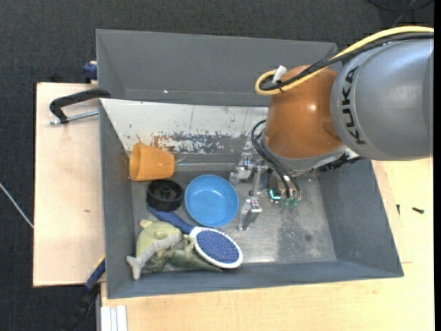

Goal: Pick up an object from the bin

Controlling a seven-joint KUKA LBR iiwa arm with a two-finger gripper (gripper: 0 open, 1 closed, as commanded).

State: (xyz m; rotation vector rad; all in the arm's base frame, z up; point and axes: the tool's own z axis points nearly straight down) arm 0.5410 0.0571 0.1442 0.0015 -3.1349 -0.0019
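Observation:
My gripper point(270, 205) hangs low over the bin floor near the middle, just right of a round blue bowl point(213, 200). Its fingers stand open and apart, and nothing sits between them. The left fingertip point(250, 214) is close to the bowl's right rim, and I cannot tell whether it touches. An oval brush point(218, 247) with a white rim, a blue bristle pad and a blue handle lies in front of the bowl, below and left of the gripper.
An orange cup point(151, 163) lies on its side at the back left. A black round cap point(165, 194) sits left of the bowl. A pale green plush fish point(160, 249) lies in the front left corner. The arm's orange cover hangs over the bin's back right.

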